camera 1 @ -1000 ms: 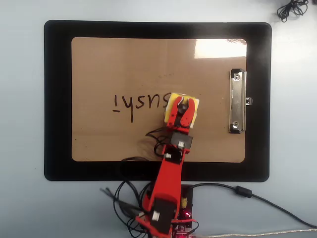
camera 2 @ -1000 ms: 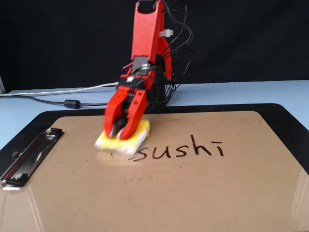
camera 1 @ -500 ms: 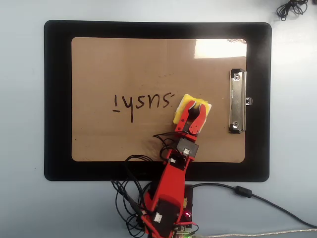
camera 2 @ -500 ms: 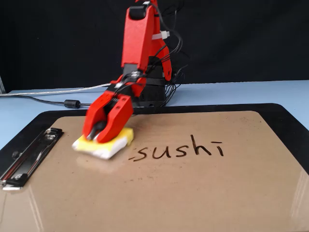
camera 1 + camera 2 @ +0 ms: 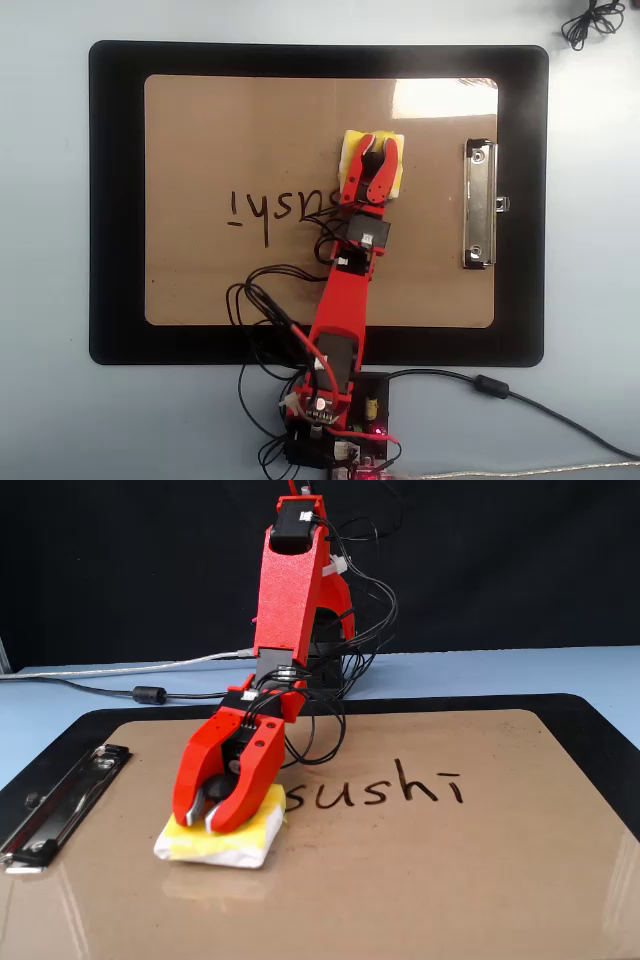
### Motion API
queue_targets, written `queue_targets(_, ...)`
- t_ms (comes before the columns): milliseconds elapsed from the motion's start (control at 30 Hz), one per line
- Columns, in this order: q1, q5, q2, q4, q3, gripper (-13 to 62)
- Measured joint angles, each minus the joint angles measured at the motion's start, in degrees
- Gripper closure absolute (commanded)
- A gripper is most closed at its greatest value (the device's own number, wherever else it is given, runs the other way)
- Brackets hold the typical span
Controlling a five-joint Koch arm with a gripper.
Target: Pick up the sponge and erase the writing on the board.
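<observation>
Sponge gripped, erasing part done

My gripper [image 5: 208, 818] is closed on the sponge's [image 5: 245, 842] knob, pressing it on the board [image 5: 420, 880]; beside my jaws, "sushi" of the writing [image 5: 385, 788] remains.

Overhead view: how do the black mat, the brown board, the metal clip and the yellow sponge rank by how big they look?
Largest to smallest in the overhead view:
1. black mat
2. board
3. metal clip
4. sponge

The gripper hides much of the sponge, so its place below the long, narrow clip is unsure.
</observation>
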Motion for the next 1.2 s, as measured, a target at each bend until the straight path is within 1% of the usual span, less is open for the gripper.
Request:
queue_targets(33, -0.09, -0.18, 2.81, -0.09, 4.04, 57.5)
queue_targets(67, -0.18, -0.26, 8.00, -0.35, 11.78, 57.5)
queue_targets(233, -1.67, -0.26, 29.62, 0.00, 35.68, 57.5)
queue_targets(267, -1.76, -0.35, 31.11, 0.35, 35.77, 57.5)
queue_targets(367, -2.46, -0.09, 27.95, 0.53, 31.82, 57.5)
queue_targets(567, -2.99, -0.26, 0.79, 0.00, -4.31, 57.5)
queue_targets(600, -2.90, -0.26, -3.60, -0.35, -8.00, 57.5)
queue_targets(633, -2.81, -0.26, -4.39, -0.26, -7.73, 57.5)
queue_targets(733, -3.16, -0.35, 0.18, -0.26, -2.72, 57.4)
queue_targets(833, -3.16, -0.35, 11.69, -0.26, 12.57, 57.5)
queue_targets(967, -5.36, -0.35, 31.03, 3.78, 34.10, 57.5)
queue_targets(1000, -5.98, -0.35, 33.40, 5.27, 34.37, 57.5)
queue_targets(1100, -8.00, -0.44, 34.01, 7.56, 33.13, 57.5)
queue_targets(1133, -8.53, -0.70, 32.08, 7.65, 31.38, 57.5)
queue_targets(1200, -9.23, -1.67, 24.70, 7.38, 23.38, 57.5)
